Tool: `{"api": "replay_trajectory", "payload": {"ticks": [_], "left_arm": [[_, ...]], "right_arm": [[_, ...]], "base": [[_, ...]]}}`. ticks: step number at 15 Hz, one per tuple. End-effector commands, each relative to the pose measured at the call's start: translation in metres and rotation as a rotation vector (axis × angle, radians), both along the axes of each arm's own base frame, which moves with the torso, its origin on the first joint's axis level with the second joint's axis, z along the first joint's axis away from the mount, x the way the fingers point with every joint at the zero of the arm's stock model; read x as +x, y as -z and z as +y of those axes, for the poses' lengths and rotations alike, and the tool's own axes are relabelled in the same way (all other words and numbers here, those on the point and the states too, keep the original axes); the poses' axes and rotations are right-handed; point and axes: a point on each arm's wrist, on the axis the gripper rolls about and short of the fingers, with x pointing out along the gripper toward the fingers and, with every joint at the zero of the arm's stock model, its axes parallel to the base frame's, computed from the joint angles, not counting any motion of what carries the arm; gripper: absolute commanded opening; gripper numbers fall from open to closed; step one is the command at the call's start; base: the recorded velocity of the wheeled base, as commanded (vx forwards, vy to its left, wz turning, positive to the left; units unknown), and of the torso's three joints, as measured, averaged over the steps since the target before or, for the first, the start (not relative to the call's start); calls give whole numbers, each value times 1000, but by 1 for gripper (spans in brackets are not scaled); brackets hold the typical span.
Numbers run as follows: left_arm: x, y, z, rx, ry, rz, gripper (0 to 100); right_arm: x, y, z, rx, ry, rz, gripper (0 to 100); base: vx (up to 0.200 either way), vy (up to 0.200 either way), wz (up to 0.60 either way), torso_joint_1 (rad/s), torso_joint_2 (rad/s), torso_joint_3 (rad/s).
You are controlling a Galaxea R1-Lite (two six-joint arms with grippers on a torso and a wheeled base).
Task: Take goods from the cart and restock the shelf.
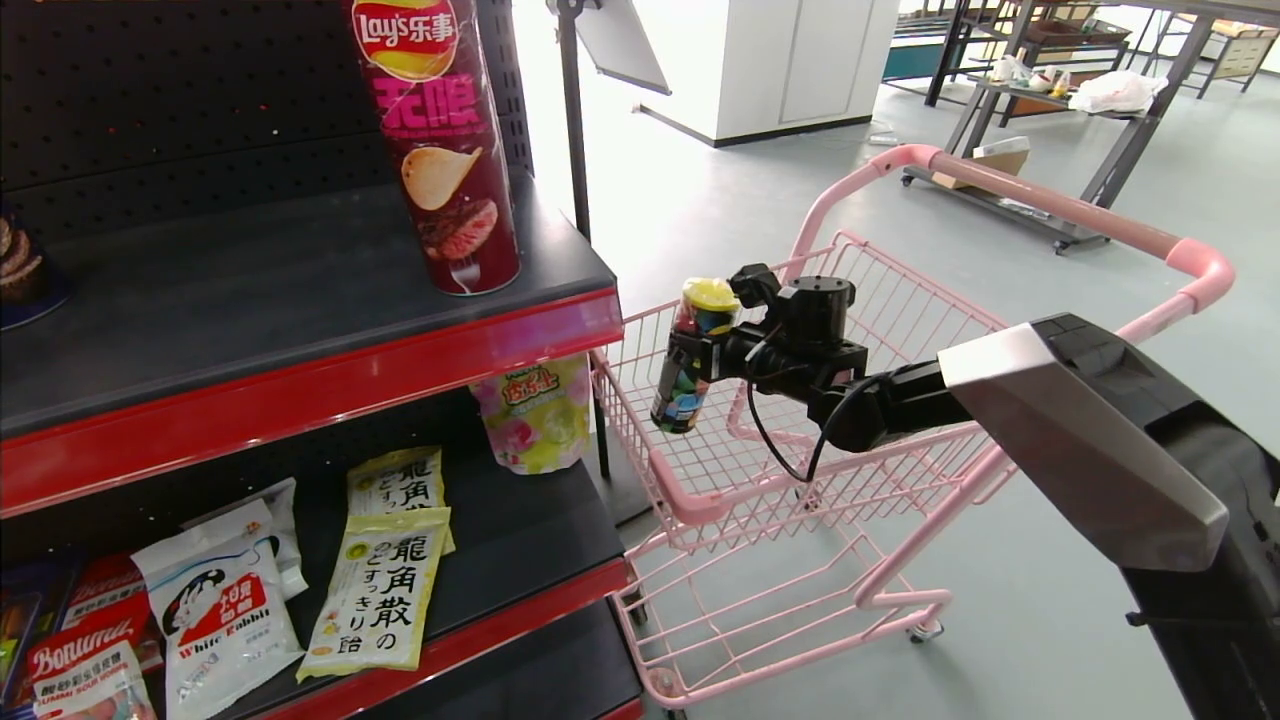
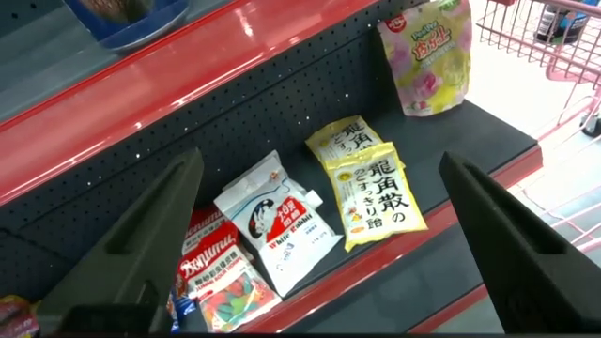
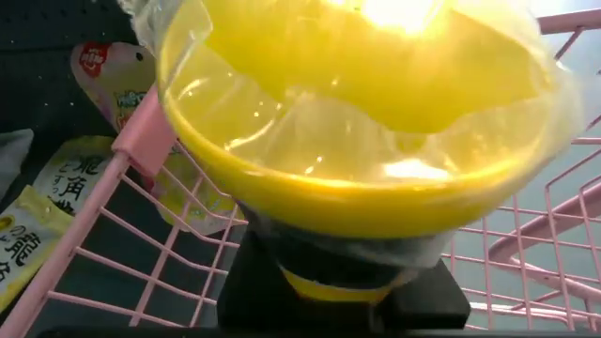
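Right arm (image 1: 900, 395): black casing, brushed silver forearm panel (image 1: 1080, 440), black cable (image 1: 775, 440) looped under the wrist, round black housing (image 1: 815, 300). Left end effector (image 2: 319, 158): dark grey wedge fingers (image 2: 507, 244).

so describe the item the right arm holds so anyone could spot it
Find the pink shopping cart beside the shelf. Above its basket, the right end effector grips a small canister. Unlike the shelved bags, it has a yellow lid.

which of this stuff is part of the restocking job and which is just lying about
Job:
- yellow-lidded can, held by the right gripper
- pink cart
- shelf

Not this step, or just there:
- chips tube and snack bags, already shelved
- work tables
- white cabinet
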Motion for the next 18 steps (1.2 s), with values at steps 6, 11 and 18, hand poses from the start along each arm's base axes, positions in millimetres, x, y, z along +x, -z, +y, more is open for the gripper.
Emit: {"api": "replay_trajectory", "payload": {"ticks": [6,11,18], "left_arm": [[2,-6,-1,1,12,6,100],[7,-14,-3,-1,87,19,100],[16,-28,-7,-15,178,29,100]], "right_arm": [[-87,-125,-52,37,83,-119,0],[-206,-189,-120,-21,293,-92,0],[-353,-164,-170,-167,326,-77,0]], "base": [[0,0,0,0,0,0],[0,0,0,0,0,0],[0,0,0,0,0,0]]}}
